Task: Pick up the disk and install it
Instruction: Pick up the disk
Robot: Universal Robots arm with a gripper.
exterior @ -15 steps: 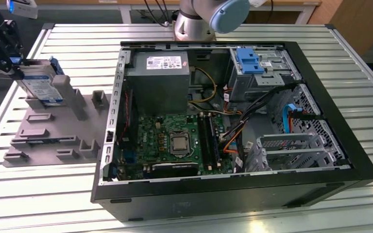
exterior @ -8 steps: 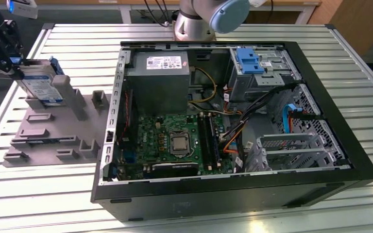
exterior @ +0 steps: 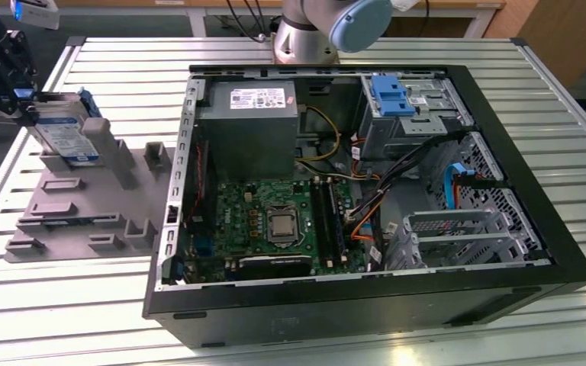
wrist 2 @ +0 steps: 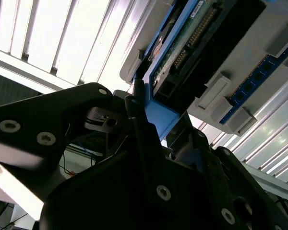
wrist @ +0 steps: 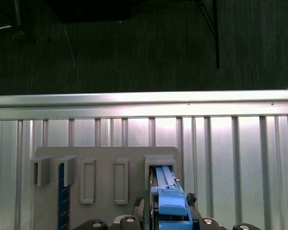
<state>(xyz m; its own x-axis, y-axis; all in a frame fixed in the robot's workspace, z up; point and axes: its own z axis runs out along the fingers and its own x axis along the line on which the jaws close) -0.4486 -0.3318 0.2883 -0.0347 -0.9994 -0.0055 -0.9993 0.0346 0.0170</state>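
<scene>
Jaws are shut tight on the blue frame at one end of the disk (wrist 2: 182,38), one black finger (wrist 2: 134,124) on each side. The gripper (wrist 2: 156,115) grips that end and nothing else. The disk stands on its edge in a slot of the grey holder (exterior: 79,206). It leans a little, and its white and blue label shows in the exterior view. That slot is at the end of the holder where the gripper (exterior: 18,95) is. Other slots in the holder lie in a row beside it, and a thin blue strip (wrist: 62,196) stands in one of them. Under the holder is a table (exterior: 69,305) made of shiny metal slats. Just beside the holder sits a big black computer case (exterior: 375,305), lying open with a green board (exterior: 272,221) inside.
</scene>
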